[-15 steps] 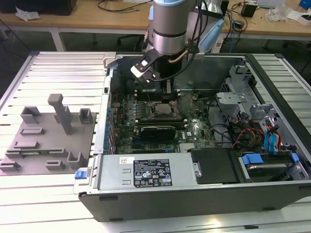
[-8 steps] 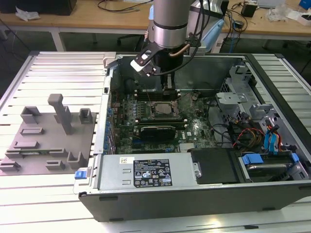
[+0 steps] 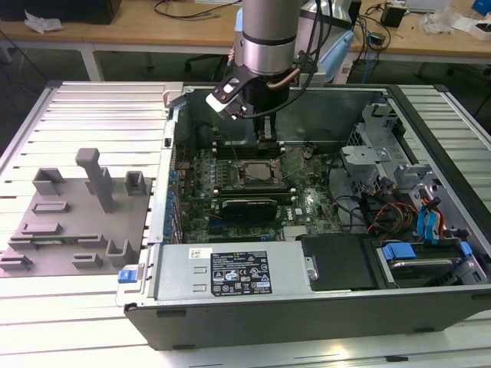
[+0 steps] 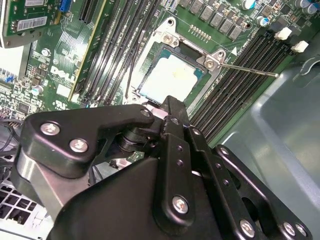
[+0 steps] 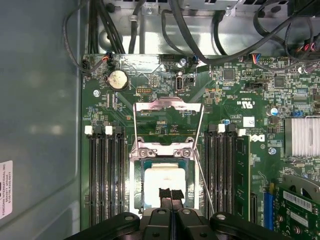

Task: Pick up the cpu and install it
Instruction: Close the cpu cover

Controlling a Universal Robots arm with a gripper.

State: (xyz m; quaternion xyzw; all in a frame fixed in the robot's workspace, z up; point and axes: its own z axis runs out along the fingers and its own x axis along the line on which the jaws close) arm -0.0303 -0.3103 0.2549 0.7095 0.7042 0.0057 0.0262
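The cpu (image 5: 162,180) lies flat inside the open motherboard socket (image 5: 137,172), its pale silvery top (image 4: 170,77) facing up. My gripper (image 5: 171,192) hangs just over the cpu's near edge. Its two black fingertips are pressed together with nothing between them. In the exterior view the gripper (image 3: 265,142) reaches down into the computer case above the socket (image 3: 257,172). The socket's metal load plate (image 5: 167,107) is flipped open, and its thin lever (image 4: 250,70) sticks out to one side.
Black memory slots (image 5: 105,175) flank the socket on both sides. The case walls (image 3: 253,303) surround the board. Cables and drive bays (image 3: 399,199) fill the exterior view's right. A grey moulded tray (image 3: 69,222) with upright posts sits outside the case on the exterior view's left.
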